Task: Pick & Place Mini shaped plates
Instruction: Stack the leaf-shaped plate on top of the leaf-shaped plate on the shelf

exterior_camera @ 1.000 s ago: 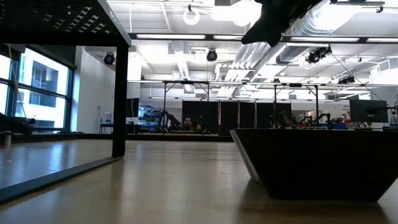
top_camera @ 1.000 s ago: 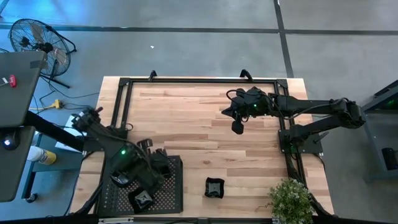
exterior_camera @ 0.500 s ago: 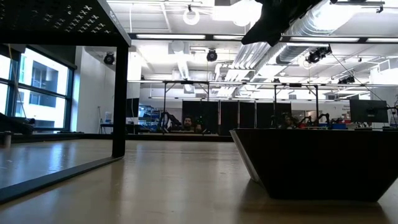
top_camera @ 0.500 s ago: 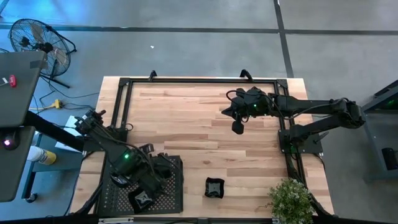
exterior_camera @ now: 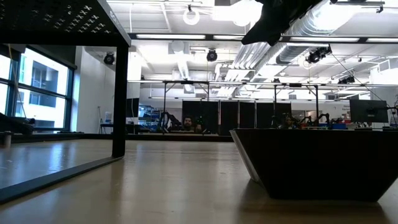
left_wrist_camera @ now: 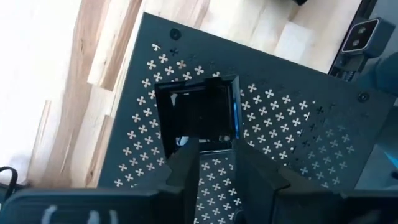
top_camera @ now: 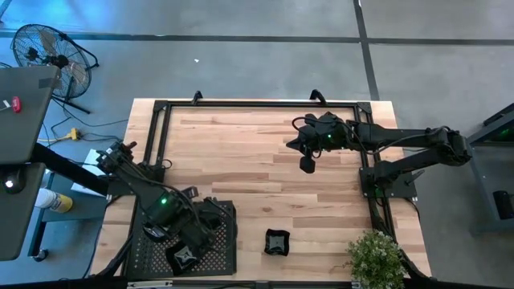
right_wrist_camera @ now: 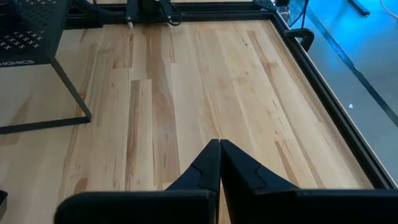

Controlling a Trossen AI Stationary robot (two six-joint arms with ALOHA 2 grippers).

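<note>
Fingers of the left gripper (left_wrist_camera: 214, 163) stand slightly parted over the perforated tray (left_wrist_camera: 298, 130) — a square mini plate (left_wrist_camera: 198, 115) lies just ahead of them, unheld. Right gripper (right_wrist_camera: 219, 163) fingers pressed together above the counter (right_wrist_camera: 205, 74).

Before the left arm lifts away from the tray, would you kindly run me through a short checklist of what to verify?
1. Square plate lies flat on the perforated tray: ok.
2. Left tool is let go of the plate: ok, its fingers stand apart with one tip just at the plate's near rim.
3. Plate sits within the tray's edges: ok.
4. Right tool is shut and empty, waiting over bare table: ok.
5. Next plate is free on the table beside the tray: ok.
6. Left arm's path upward is clear: cannot tell.
</note>
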